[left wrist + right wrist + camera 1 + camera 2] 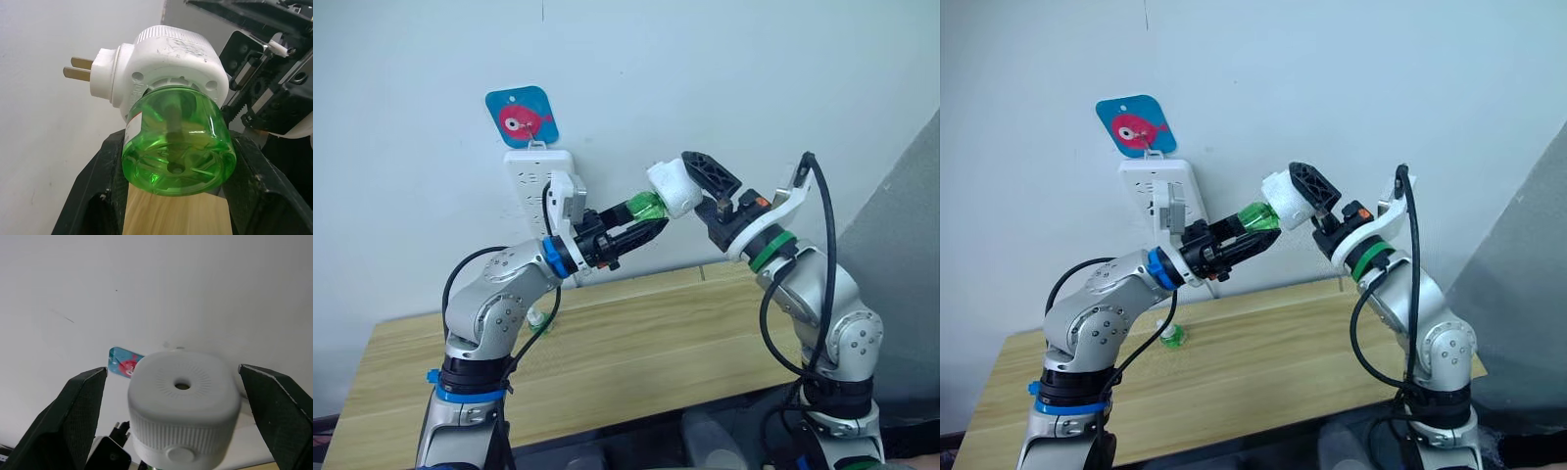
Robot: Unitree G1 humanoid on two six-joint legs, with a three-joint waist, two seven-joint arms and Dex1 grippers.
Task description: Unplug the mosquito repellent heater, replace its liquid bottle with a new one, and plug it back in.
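Observation:
The mosquito repellent heater (674, 188) is held in the air in front of the wall, unplugged, with its two metal prongs (78, 68) bare. A green liquid bottle (178, 147) is seated in its underside. My left gripper (651, 219) is shut on this bottle from below and left. My right gripper (172, 368) is open around the heater's vented top (183, 406), with a gap between each finger and the white body. Another green bottle (1172, 338) sits on the wooden table (656, 343) near my left arm.
A long white power strip (536, 181) hangs on the wall behind my left gripper, under a blue card with a red fish (522, 116). The table's far edge meets the wall.

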